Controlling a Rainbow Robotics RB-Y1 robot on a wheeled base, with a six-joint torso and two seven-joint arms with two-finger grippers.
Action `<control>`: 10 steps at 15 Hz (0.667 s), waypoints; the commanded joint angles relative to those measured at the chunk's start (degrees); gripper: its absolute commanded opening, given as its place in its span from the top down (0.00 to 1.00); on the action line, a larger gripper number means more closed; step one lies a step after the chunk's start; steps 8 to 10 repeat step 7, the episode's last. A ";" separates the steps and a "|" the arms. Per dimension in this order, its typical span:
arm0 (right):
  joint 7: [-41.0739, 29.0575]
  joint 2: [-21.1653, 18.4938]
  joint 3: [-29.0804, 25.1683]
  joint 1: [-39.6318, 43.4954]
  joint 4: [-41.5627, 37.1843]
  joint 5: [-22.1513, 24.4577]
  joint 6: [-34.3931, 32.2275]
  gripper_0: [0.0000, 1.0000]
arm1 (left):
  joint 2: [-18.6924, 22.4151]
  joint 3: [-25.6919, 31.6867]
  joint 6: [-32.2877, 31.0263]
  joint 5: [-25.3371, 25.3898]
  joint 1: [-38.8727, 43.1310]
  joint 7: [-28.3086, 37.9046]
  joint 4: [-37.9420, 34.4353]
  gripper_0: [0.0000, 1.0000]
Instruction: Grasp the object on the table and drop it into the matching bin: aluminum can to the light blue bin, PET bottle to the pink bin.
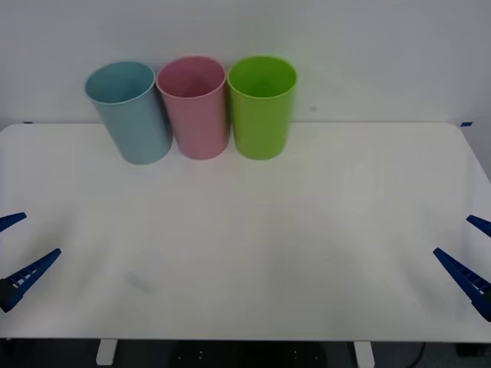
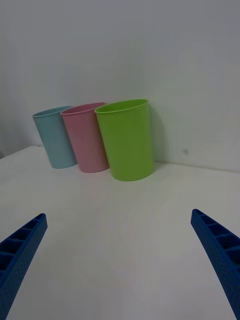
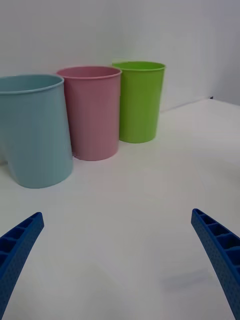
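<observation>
Three tall bins stand in a row at the back of the white table: the light blue bin on the left and the pink bin in the middle. The object, whether PET bottle or aluminum can, is out of view. My left gripper stands open at the table's left edge, holding nothing. At the right edge my right gripper is open too, with nothing between its fingers.
A green bin stands right of the pink one, touching it. A white wall rises just behind the bins. The broad tabletop lies bare between the two grippers and the bins.
</observation>
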 commanded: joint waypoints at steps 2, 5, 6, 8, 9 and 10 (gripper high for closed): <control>0.00 0.00 0.00 0.00 0.00 0.00 0.00 0.00 | -0.02 -1.18 -0.05 0.84 1.17 -0.08 -0.64 0.00; 0.00 0.00 0.00 0.00 0.00 0.00 0.00 0.00 | -0.02 -1.71 -0.05 0.84 1.08 0.10 -0.64 0.00; 0.00 0.00 0.00 0.00 0.00 0.00 0.00 0.00 | -0.02 -1.71 -0.05 0.84 1.08 0.10 -0.64 0.00; 0.00 0.00 0.00 0.00 0.00 0.00 0.00 0.00 | -0.02 -1.71 -0.05 0.84 1.08 0.10 -0.64 0.00; 0.00 0.00 0.00 0.00 0.00 0.00 0.00 0.00 | -0.02 -1.71 -0.05 0.84 1.08 0.10 -0.64 0.00; 0.00 0.00 0.00 0.00 0.00 0.00 0.00 0.00 | -0.02 -1.71 -0.05 0.84 1.08 0.10 -0.64 0.00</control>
